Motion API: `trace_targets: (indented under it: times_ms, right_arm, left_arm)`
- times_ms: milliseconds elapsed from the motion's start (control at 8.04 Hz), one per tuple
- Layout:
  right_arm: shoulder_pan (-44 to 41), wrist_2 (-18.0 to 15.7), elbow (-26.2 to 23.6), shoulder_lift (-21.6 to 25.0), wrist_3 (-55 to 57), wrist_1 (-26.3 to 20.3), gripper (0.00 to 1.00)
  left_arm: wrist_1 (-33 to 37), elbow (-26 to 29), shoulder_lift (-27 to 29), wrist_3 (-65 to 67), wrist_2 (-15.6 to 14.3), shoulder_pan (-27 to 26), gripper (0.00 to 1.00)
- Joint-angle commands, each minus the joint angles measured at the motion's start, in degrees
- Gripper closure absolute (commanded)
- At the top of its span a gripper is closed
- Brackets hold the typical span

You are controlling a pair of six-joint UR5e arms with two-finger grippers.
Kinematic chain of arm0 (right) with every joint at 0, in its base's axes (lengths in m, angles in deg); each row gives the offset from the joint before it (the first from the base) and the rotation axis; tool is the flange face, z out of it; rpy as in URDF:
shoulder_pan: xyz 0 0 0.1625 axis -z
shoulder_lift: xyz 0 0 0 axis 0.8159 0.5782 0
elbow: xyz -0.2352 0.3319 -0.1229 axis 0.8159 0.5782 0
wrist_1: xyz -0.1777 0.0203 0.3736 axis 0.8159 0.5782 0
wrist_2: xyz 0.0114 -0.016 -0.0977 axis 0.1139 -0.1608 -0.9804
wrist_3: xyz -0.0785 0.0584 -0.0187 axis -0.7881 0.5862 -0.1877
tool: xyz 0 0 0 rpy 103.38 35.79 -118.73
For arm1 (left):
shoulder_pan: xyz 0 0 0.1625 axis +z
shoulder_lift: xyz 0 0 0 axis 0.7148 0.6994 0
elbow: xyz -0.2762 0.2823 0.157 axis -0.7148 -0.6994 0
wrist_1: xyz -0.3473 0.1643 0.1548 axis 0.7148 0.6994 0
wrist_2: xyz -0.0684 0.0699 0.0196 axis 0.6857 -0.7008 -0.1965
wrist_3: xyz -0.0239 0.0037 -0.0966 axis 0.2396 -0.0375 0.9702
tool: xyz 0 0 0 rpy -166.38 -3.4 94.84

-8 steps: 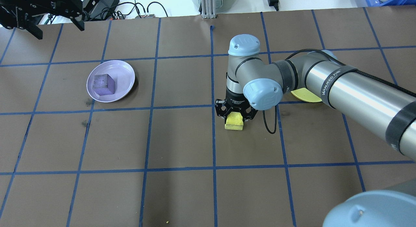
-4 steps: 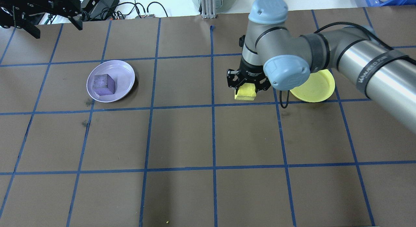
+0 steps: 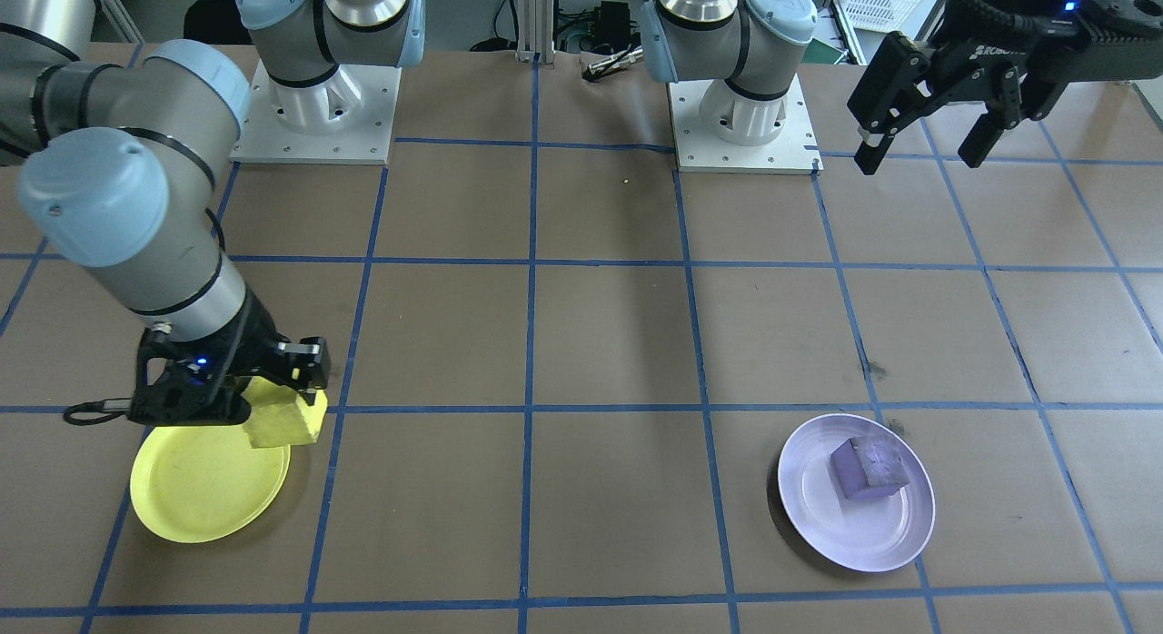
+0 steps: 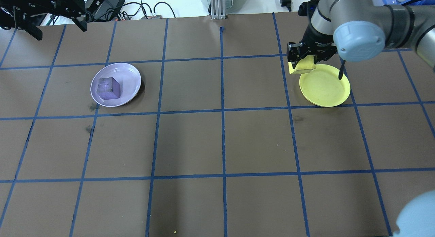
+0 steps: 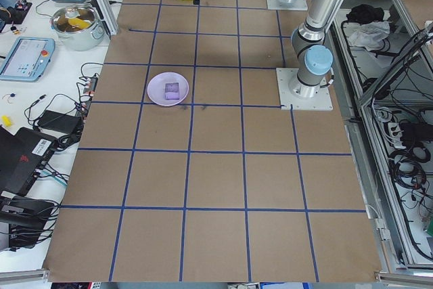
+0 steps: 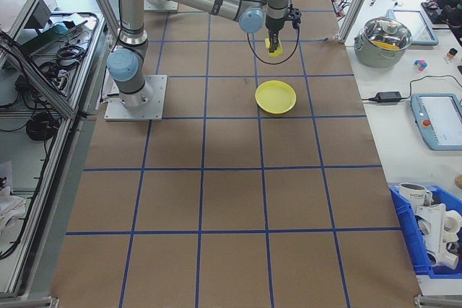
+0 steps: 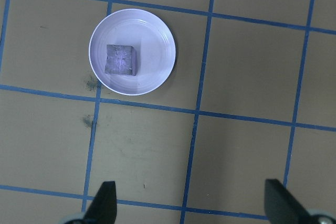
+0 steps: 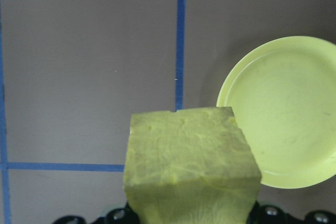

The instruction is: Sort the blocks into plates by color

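Note:
My right gripper [image 4: 302, 61] is shut on the yellow block [image 4: 301, 66] and holds it in the air over the far-left rim of the yellow plate [image 4: 326, 89]. The right wrist view shows the block [image 8: 191, 163] between the fingers, with the plate [image 8: 286, 114] below to the right. The purple block [image 4: 108, 88] lies in the lavender plate [image 4: 131, 77] on the table's left. High over the far-left corner, my left gripper [image 4: 60, 30] stands open and holds nothing. Its wrist view looks down on the purple block [image 7: 121, 60] in its plate [image 7: 155, 38].
Brown paper with blue tape grid lines covers the table. Both arm bases [image 3: 745, 116] stand at the robot's edge. Cables and an aluminium post [image 4: 217, 6] lie beyond the far edge. A steel pot [image 5: 73, 24] and tablets sit on the side bench.
My right arm has lifted the yellow block from the table's middle and carried it far and right, to the yellow plate's rim. The left gripper and the purple block have stayed put.

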Motion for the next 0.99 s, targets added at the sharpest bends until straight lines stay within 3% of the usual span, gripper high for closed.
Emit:
trace_targets:
  times_ms: [0,124,249,497,622,746,870]
  right_arm:
    - [6.0,-0.6,1.1,-1.9,-8.8,0.4,1.00]
    - [6.6,-1.1,1.1,-3.9,-10.0,3.1,1.00]
    - [7.1,-4.2,0.8,-5.6,-10.3,6.6,1.00]
    - [7.1,-6.3,0.6,-8.5,-10.3,3.5,1.00]
    - [7.1,-6.3,0.5,-8.5,-10.3,0.6,0.89]
    - [7.1,-6.3,0.5,-8.6,-11.0,-0.8,0.88]
    - [7.1,-6.8,0.6,-8.9,-14.6,-0.4,0.72]
  left_arm:
    - [0.0,0.0,-0.1,0.0,0.2,0.0,0.00]
    - [0.0,0.0,-0.2,0.0,0.2,0.0,0.00]
    - [0.0,0.0,-0.2,0.0,0.2,0.0,0.00]
    - [0.0,0.0,-0.2,0.0,0.3,0.0,0.00]
    - [0.0,0.0,-0.3,0.0,0.2,0.0,0.00]
    - [0.0,0.0,-0.4,0.0,0.3,0.0,0.00]
    - [0.0,0.0,-0.5,0.0,0.1,0.0,0.00]
